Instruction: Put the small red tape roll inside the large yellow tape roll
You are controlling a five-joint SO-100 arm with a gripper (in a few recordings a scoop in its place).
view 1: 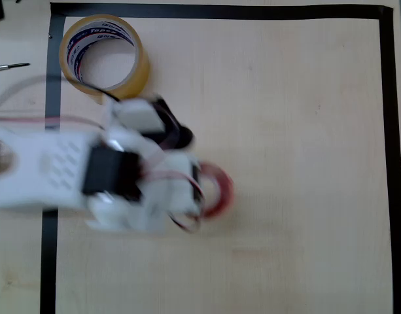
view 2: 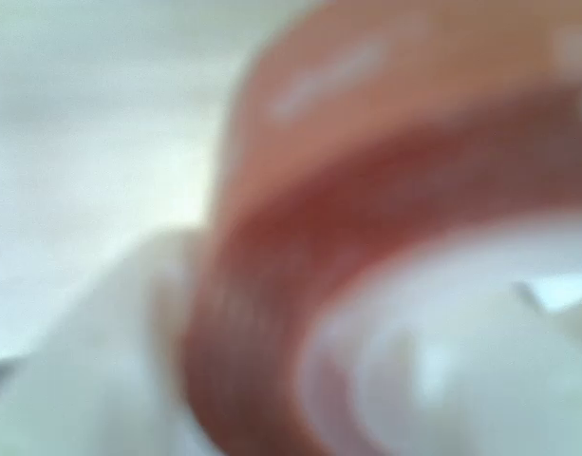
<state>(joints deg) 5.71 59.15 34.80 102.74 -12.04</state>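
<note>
The small red tape roll (view 1: pixel 221 190) sits at the tip of my white arm, near the middle of the taped field in the overhead view. My gripper (view 1: pixel 203 191) is shut on the roll's rim. The blurred wrist view shows the small red tape roll (view 2: pixel 300 256) very close, with one white finger (view 2: pixel 110 361) outside its wall and another white part inside its white core. The large yellow tape roll (view 1: pixel 140 65) lies flat with its hole up at the upper left corner of the field, up and to the left of my gripper and apart from it.
A black tape border (view 1: pixel 387 131) frames the light wooden table (view 1: pixel 285 131). A thin tool (view 1: pixel 10 66) and a grey cable (view 1: pixel 17 91) lie outside the border at the left. My arm (view 1: pixel 56 167) crosses the left border.
</note>
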